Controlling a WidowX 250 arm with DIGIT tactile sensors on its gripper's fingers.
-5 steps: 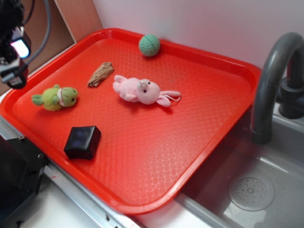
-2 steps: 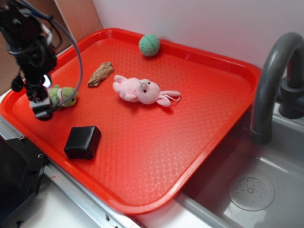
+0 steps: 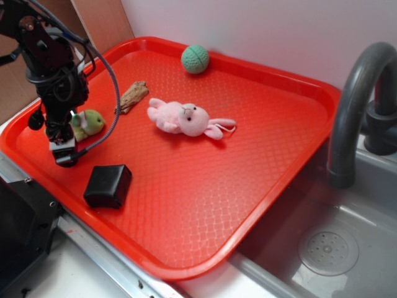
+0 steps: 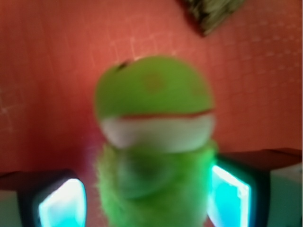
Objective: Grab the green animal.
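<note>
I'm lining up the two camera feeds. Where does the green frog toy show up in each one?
Exterior: the green frog lies at the left end of the red tray, partly hidden behind the arm.
Wrist: the green frog fills the centre, blurred, between the two fingers of the tool.
Shared landmark: the brown wood piece, just beyond the frog, seen at the wrist view's top edge.

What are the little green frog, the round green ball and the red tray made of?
The green frog looks like soft plush: fuzzy fibres show on its body close up. The teal ball seems knitted or crocheted yarn, with a matte, looped surface. The red tray looks like moulded plastic, with an embossed diamond texture and a slight sheen.
</note>
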